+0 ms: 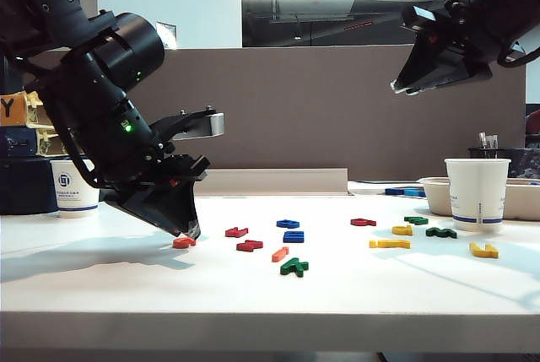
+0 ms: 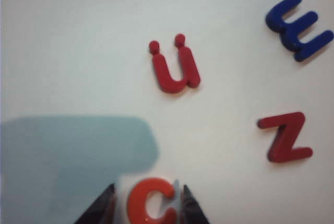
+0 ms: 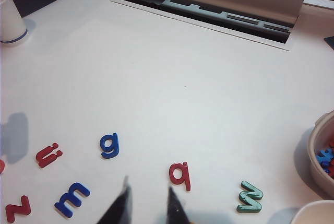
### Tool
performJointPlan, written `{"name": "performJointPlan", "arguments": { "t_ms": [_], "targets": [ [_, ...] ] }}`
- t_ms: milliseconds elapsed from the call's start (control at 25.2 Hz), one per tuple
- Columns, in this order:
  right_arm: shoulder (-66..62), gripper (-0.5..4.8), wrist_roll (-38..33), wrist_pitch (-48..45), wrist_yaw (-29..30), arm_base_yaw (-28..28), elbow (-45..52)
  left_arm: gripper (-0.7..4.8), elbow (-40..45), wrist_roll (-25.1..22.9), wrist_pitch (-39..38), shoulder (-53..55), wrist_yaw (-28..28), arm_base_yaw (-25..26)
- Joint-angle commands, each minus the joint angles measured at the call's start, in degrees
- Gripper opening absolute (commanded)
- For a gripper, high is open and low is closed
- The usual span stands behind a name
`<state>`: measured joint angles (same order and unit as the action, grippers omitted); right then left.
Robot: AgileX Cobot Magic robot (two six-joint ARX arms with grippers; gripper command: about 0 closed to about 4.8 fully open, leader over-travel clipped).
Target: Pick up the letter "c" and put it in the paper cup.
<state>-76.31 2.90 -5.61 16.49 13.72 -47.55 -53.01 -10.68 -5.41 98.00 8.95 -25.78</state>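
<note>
The letter "c" [image 2: 151, 203] lies flat on the white table [image 1: 354, 294], right between the two fingertips of the left gripper [image 2: 147, 205], whose partly open jaws flank it on either side without clearly pinching it. It is a small, curved orange-red piece, lighter than the red letters nearby. The right gripper [image 3: 147, 205] hangs high above the table, jaws apart and empty, well away from the paper cup [image 1: 477, 191].

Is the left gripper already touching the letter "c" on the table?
Cannot tell. In the left wrist view the letter "c" lies between the fingers of the left gripper; thin pale strips show at both sides, but the picture is blurred.
</note>
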Motion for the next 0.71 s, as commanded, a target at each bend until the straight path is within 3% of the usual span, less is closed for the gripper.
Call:
{"name": "performJointPlan", "arguments": {
  "t_ms": [40,715],
  "targets": [
    [0.22,0.85,0.2,-0.59,-0.09,0.0,-0.24,1.52,-0.07,-0.04,0.2,-0.09,0.22,-0.07],
    [0.22,0.85,0.37,-0.59,-0.09,0.0,-0.24,1.52,0.0,-0.04,-1.46,0.0,0.07,-0.07]
  ]
}}
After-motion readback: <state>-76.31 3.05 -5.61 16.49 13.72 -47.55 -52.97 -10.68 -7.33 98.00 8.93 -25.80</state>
